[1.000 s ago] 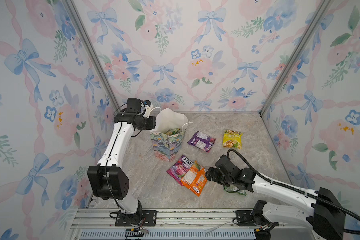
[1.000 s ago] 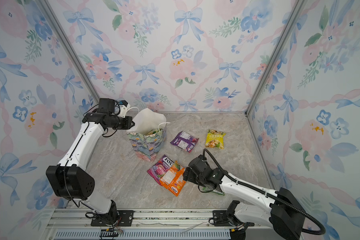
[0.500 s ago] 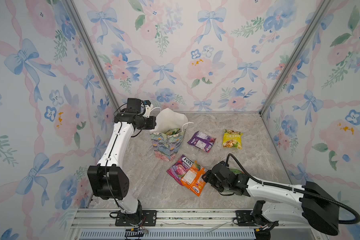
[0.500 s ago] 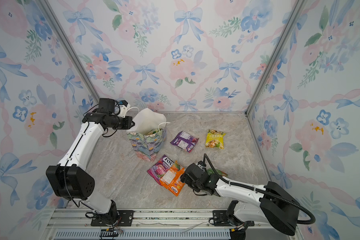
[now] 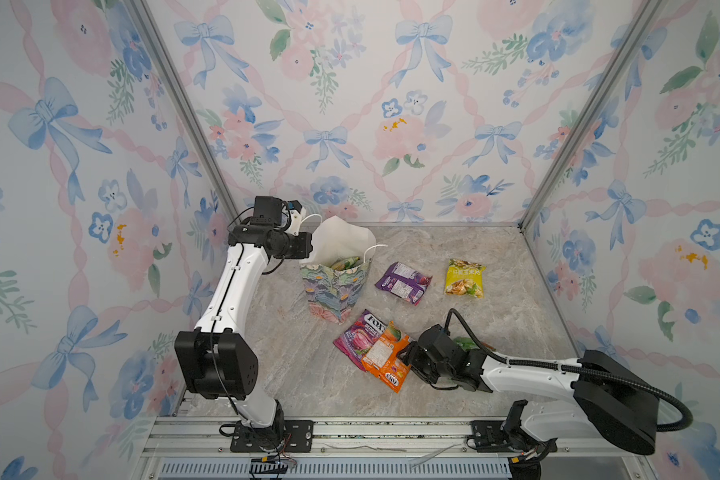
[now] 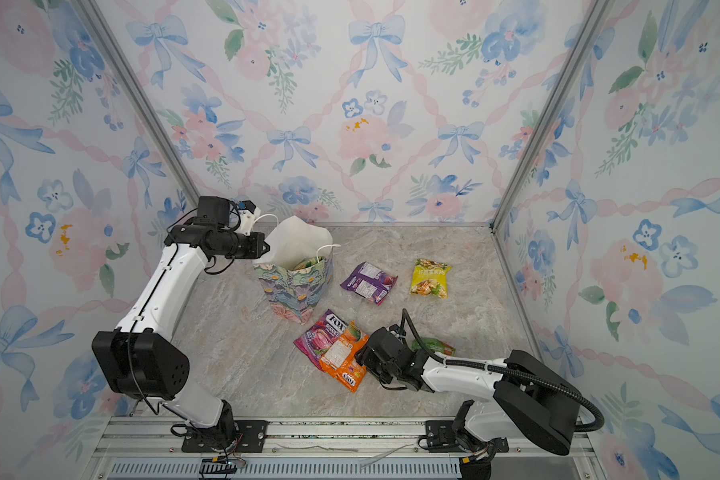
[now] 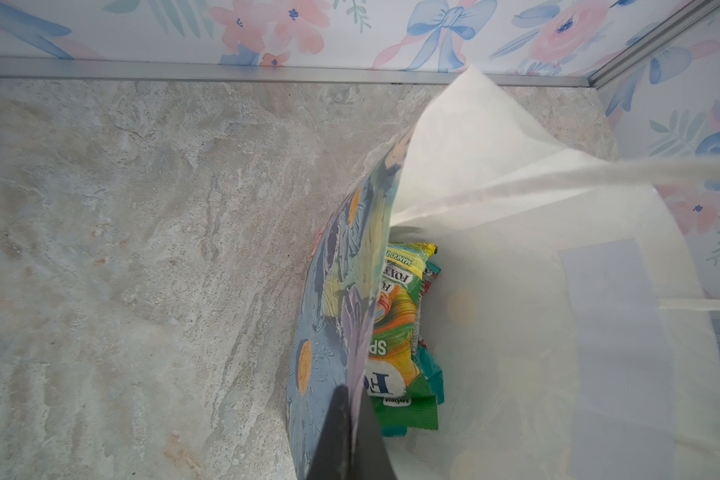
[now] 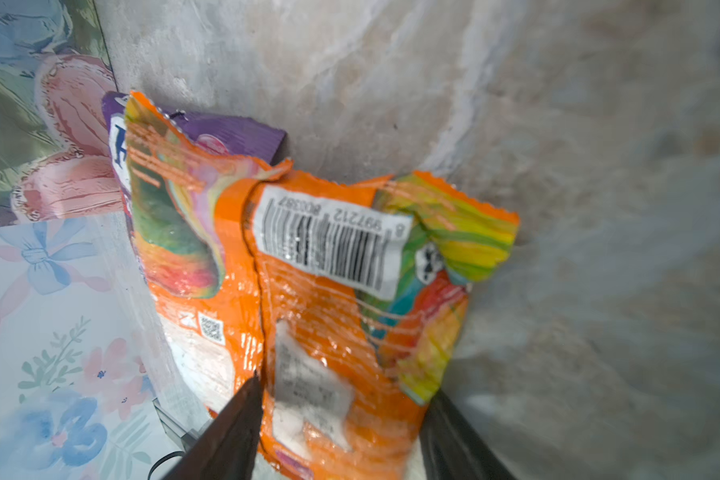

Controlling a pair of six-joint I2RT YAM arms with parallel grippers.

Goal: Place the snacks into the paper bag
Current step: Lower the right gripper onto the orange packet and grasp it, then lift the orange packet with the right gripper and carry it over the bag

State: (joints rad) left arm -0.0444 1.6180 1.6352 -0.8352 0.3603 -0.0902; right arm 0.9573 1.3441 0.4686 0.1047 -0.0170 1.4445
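The flowered paper bag (image 5: 335,286) stands upright at the back left, with several snacks (image 7: 400,332) inside. My left gripper (image 7: 356,415) is shut on its rim and holds the mouth wide. An orange packet (image 8: 329,291) lies on the floor, partly over a purple FOX'S packet (image 5: 360,332). My right gripper (image 8: 346,390) is low at the orange packet's end, open, with one jaw close along each side of it. Another purple packet (image 5: 404,282) and a yellow packet (image 5: 464,277) lie further back. A green packet (image 5: 466,343) is half hidden behind the right arm.
Flowered walls close in the marble floor (image 5: 495,324) on three sides. A metal rail (image 5: 350,432) with both arm bases runs along the front. The bag's white cord handle (image 5: 375,248) hangs over its near rim.
My right gripper has come down and left onto the orange packet's end, and its jaws have narrowed around it. The left arm and bag have not moved.
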